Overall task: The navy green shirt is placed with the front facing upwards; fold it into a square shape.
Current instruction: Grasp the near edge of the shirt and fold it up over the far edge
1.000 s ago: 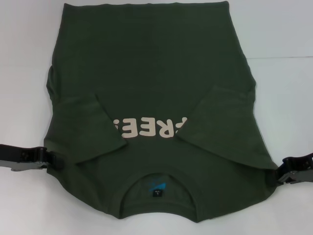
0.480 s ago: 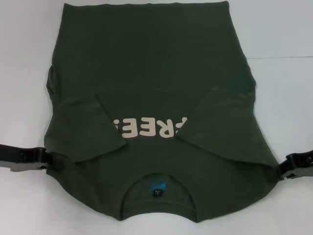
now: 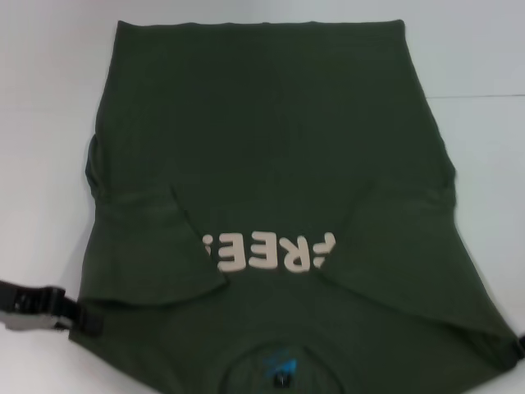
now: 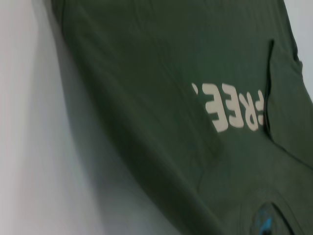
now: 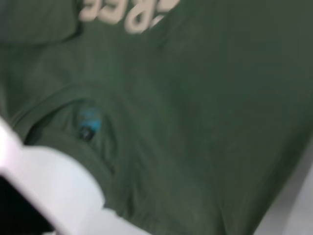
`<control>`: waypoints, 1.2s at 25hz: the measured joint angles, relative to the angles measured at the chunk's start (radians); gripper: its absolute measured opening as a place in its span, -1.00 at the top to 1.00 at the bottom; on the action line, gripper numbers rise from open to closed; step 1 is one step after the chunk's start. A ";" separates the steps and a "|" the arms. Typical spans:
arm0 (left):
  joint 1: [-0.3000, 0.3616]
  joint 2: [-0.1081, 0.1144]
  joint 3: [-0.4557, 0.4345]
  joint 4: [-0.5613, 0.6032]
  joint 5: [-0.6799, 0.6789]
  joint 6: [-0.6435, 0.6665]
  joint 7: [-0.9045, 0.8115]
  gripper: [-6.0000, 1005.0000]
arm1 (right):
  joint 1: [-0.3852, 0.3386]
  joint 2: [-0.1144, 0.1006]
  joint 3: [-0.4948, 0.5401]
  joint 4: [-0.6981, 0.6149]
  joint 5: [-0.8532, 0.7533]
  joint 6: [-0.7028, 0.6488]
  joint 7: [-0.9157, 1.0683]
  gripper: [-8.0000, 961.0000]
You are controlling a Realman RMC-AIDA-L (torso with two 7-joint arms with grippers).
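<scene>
The navy green shirt [image 3: 271,148] lies front up on the white table, both short sleeves folded in over the cream "FREE!" print [image 3: 271,250]. Its collar with the blue label [image 3: 280,371] is at the near edge. My left gripper [image 3: 84,317] is shut on the near left shoulder corner. Only a dark sliver of my right gripper [image 3: 520,345] shows at the frame edge, at the near right shoulder corner, which is pulled taut toward it. The left wrist view shows the shirt [image 4: 171,122] with the table beside it. Cloth of the shirt [image 5: 205,98] fills most of the right wrist view.
White table [image 3: 49,123] surrounds the shirt on the left, right and far sides. The shirt's hem [image 3: 262,23] lies at the far end.
The near shoulder edge has risen and come closer to the head camera. Both grippers have moved down and outward in the view, and the right one is almost out of frame.
</scene>
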 joint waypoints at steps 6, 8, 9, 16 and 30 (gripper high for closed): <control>0.005 -0.001 0.000 -0.008 0.042 0.145 -0.002 0.91 | -0.019 0.025 -0.001 -0.029 -0.031 -0.139 -0.188 0.90; 0.005 0.001 0.001 -0.008 0.044 0.195 0.000 0.91 | -0.019 0.027 -0.010 -0.032 -0.036 -0.157 -0.214 0.90; 0.003 0.001 0.007 -0.008 0.049 0.219 0.001 0.91 | -0.017 0.028 -0.019 -0.030 -0.039 -0.162 -0.222 0.90; 0.012 -0.017 0.116 -0.006 0.088 0.265 0.008 0.91 | -0.007 0.045 -0.148 -0.024 -0.046 -0.172 -0.221 0.90; -0.005 0.002 -0.009 -0.007 0.050 0.266 0.027 0.91 | -0.004 0.018 -0.054 -0.019 0.051 -0.179 -0.217 0.90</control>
